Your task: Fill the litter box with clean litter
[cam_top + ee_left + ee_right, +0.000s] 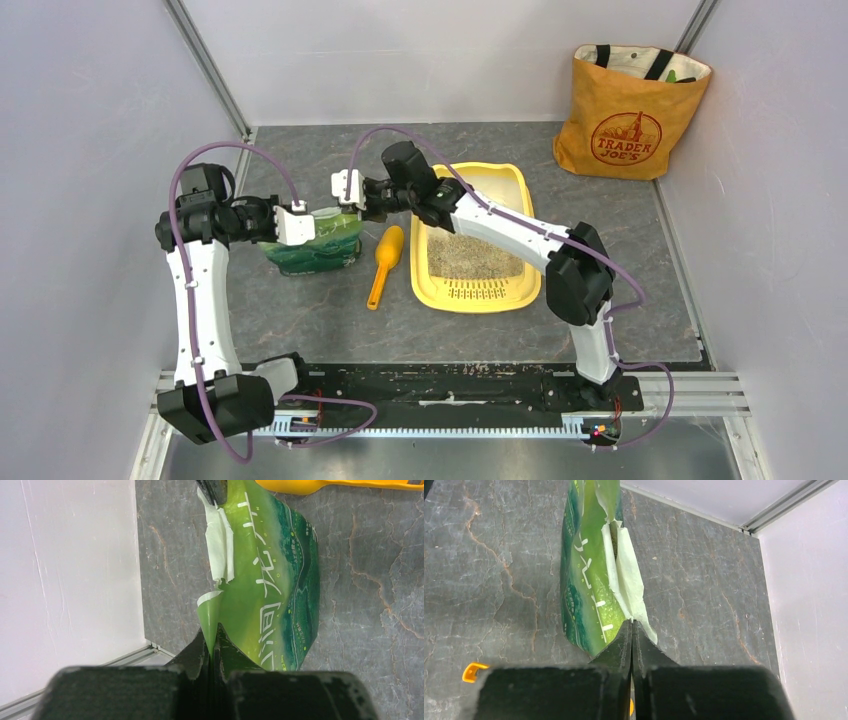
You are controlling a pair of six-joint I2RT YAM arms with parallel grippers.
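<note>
The left gripper [212, 655] pinched the bag [318, 250] shut at its 9 o'clock end, the right gripper [631, 635] at its 3 o'clock end. The box [420, 285], holding some litter [475, 255], lay at 3 o'clock beyond the scoop [385, 262], nearer the right gripper.

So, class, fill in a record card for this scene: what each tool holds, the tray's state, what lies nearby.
left tool: shut on the green bag's top edge
right tool: shut on the bag's opposite top edge
green bag: top torn, pinched from both sides
litter box: litter covers part of its floor
scoop: lying between bag and litter box
tote bag: far right corner
</note>
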